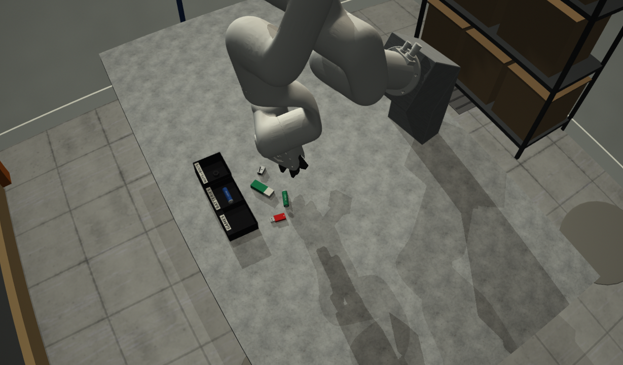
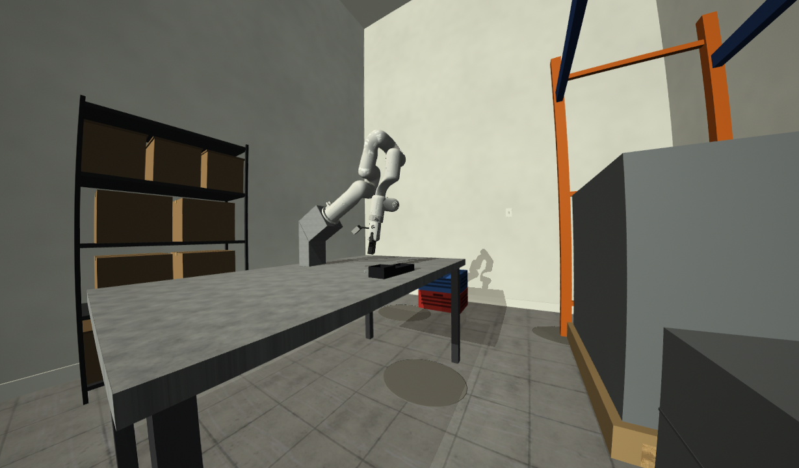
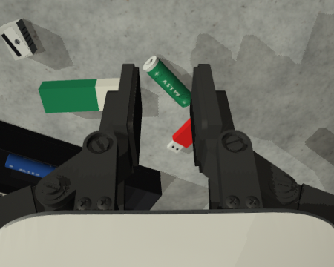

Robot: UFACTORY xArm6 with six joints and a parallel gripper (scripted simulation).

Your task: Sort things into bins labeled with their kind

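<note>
Where the green battery [image 1: 285, 198] [image 3: 167, 82] lies: on the tabletop [image 1: 159, 108] [image 2: 233, 308] [image 3: 271, 22], below the raised gripper [image 1: 294, 171] [image 2: 371, 250] [image 3: 165, 87]; in our wrist view it slants across the gap just beyond the fingertips, its lower end meeting the outline of the finger at picture right.
Gripper: parted to a moderate gap, we see, and holding nothing.
Batteries: two by our count, the green one outside the bins and a blue battery [image 1: 227, 195] [image 3: 30, 166] lying in the BATTERIES bin [image 1: 220, 186] [image 3: 9, 183].
USB stick: one, red [image 1: 279, 217] [image 3: 183, 135], flat on the tabletop near the green battery, partly hidden from us by a finger in the wrist view.
Eraser: one, green and white [image 1: 262, 187] [image 3: 70, 96], on the tabletop between the bin row [image 1: 244, 233] [image 2: 381, 272] [image 3: 148, 187] and the green battery.
Sharpener: one, metallic [image 1: 261, 170] [image 3: 18, 40], resting near the eraser and apart from it.
Dark round piece: one that we can make out [image 1: 213, 174], inside the NUTS+BOLTS bin [image 1: 214, 163]; it is too small for us to tell its exact shape.
Bins: three, black and joined in a row, standing on the tabletop, with the BATTERIES bin between the NUTS+BOLTS bin and the GAMES bin [image 1: 243, 221] [image 3: 142, 196].
</note>
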